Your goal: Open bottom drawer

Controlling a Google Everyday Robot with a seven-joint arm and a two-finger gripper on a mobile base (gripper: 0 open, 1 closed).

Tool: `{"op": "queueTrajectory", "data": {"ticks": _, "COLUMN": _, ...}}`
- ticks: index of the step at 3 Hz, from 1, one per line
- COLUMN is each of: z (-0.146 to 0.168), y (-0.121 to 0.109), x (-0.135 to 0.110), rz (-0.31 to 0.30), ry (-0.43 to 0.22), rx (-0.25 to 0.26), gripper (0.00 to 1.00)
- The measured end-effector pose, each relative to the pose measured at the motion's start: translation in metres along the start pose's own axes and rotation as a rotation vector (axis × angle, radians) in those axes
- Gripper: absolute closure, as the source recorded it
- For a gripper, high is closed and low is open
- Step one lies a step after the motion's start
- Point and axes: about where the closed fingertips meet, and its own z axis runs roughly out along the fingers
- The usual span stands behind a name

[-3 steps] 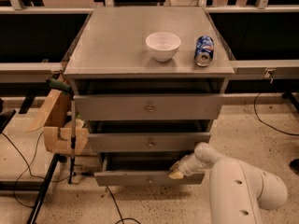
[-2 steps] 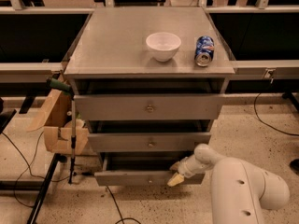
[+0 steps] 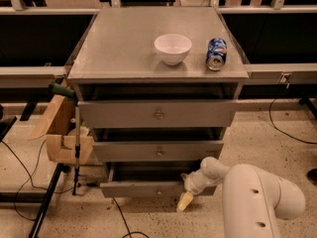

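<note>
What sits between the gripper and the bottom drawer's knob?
Only bare drawer front, in the camera view: the gripper is at the bottom drawer's lower edge, right of its knob.

Bench (image 3: 124,58) at centre of view, three drawers stacked in its front. Bowl (image 3: 173,47) on bench top, right of middle. Can (image 3: 216,53) on bench top, right of bowl, apart from it, near right edge. Top drawer (image 3: 124,114) uppermost; middle drawer (image 3: 129,151) below it; bottom drawer (image 3: 143,189) lowest, just above floor (image 3: 148,222), front projecting forward of the two above. End effector (image 3: 185,201) at right part of bottom drawer front, tip hanging below it. Arm (image 3: 257,197) before bench, lower right. Cardboard box (image 3: 62,133) left of bench, beside it.
</note>
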Motion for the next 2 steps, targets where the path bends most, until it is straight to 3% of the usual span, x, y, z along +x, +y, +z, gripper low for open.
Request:
{"op": "queueTrajectory", "data": {"ticks": 1, "z": 0.0233, "y": 0.0433, "x": 0.0009, "rz": -0.028, "ry": 0.042, "rx": -0.058, "gripper": 0.0}}
{"op": "queueTrajectory", "data": {"ticks": 2, "z": 0.0213, "y": 0.0421, "x": -0.0008, "rz": -0.028, "ry": 0.042, "rx": -0.058, "gripper": 0.0}}
